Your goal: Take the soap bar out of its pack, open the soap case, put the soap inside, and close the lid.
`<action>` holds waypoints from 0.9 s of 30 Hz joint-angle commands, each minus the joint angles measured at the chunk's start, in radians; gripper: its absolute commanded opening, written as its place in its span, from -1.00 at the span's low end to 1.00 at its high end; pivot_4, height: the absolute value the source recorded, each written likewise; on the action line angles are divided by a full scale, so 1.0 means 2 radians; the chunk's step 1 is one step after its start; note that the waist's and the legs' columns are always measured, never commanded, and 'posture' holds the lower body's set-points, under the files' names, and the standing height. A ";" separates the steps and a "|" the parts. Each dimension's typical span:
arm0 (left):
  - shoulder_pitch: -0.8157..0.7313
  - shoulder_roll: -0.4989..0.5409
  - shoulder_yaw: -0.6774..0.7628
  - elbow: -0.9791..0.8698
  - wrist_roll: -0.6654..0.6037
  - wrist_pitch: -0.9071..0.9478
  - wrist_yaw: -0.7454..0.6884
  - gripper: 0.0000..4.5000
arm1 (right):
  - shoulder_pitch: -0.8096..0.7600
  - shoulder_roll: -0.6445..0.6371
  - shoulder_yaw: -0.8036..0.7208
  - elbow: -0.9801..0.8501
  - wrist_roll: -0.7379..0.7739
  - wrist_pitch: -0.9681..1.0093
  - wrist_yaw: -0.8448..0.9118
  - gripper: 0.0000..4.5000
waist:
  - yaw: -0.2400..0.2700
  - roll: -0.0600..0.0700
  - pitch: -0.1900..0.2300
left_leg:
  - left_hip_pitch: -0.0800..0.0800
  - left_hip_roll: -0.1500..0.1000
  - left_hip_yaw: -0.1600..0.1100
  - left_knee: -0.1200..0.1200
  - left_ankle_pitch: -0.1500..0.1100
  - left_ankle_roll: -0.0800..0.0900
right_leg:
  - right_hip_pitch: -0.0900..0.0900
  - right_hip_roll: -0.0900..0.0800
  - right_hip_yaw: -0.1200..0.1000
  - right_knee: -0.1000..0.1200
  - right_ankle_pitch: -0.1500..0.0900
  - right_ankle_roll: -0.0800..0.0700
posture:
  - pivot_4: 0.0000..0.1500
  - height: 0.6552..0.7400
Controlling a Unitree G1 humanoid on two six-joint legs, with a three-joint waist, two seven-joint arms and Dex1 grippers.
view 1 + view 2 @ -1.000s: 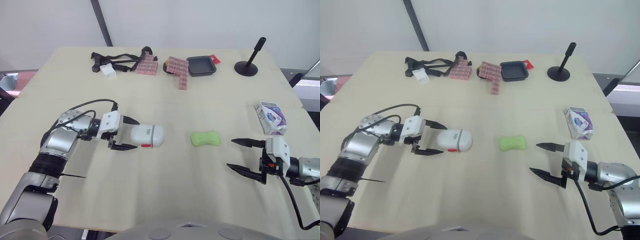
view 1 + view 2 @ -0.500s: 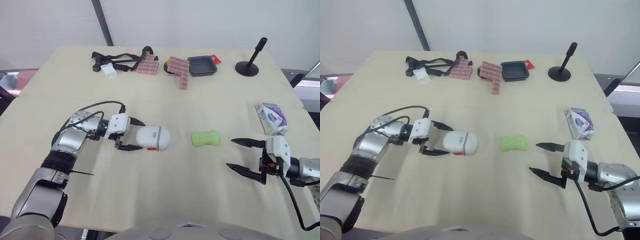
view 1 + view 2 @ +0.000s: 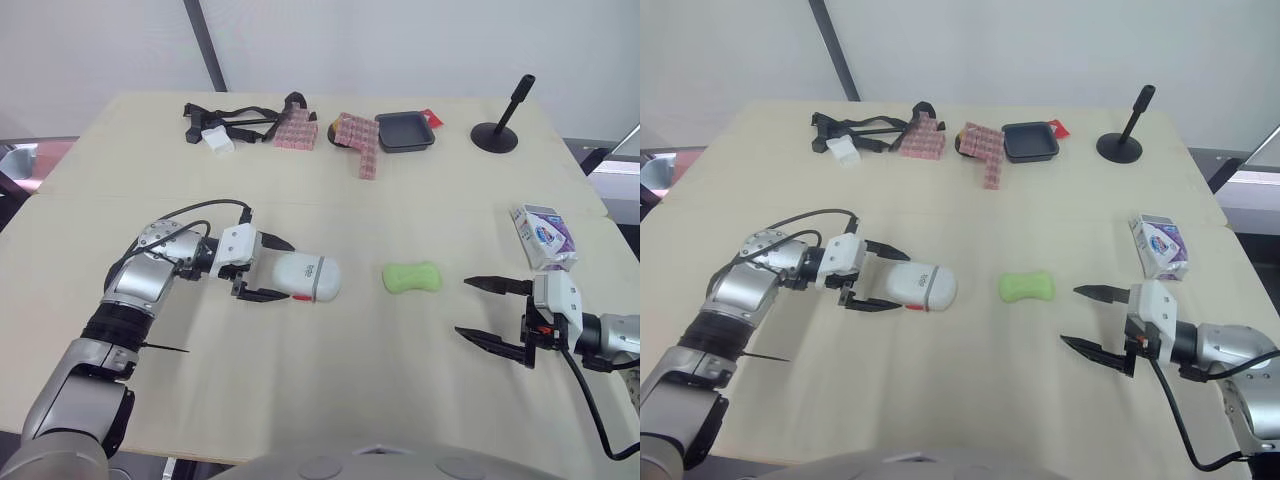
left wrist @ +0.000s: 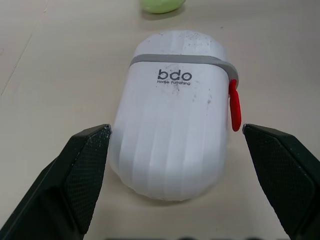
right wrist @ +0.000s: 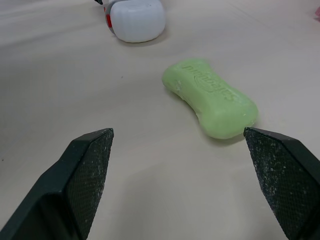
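Left gripper (image 3: 286, 270): fingers spread, straddling the near end of the white soap case (image 4: 172, 135); not clamped. Case lies shut on the table (image 3: 330, 380), left of frame centre, red tab on its side. Green soap (image 3: 411, 277) bare at frame centre, apart from the case. Right gripper (image 3: 462, 307): wide open, empty, lower right. Soap pack (image 3: 542, 236) at right edge.

white soap case (image 4: 172, 125), lid shut, grey band (image 4: 180, 59), red clasp (image 4: 234, 105), on beige tabletop (image 4: 60, 65) between wide-apart jaws of left gripper (image 4: 176, 129); green soap bar (image 4: 161, 5) beyond.
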 commanded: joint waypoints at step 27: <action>-0.001 -0.010 -0.013 0.011 0.019 -0.028 0.013 1.00 | 0.014 -0.003 -0.014 0.001 0.007 -0.017 0.004 0.99 | 0.000 0.000 0.000 | -0.001 0.000 0.000 0.001 0.000 0.001 | 0.000 -0.001 -0.001 0.000 0.000 -0.001 | 1.00 1.00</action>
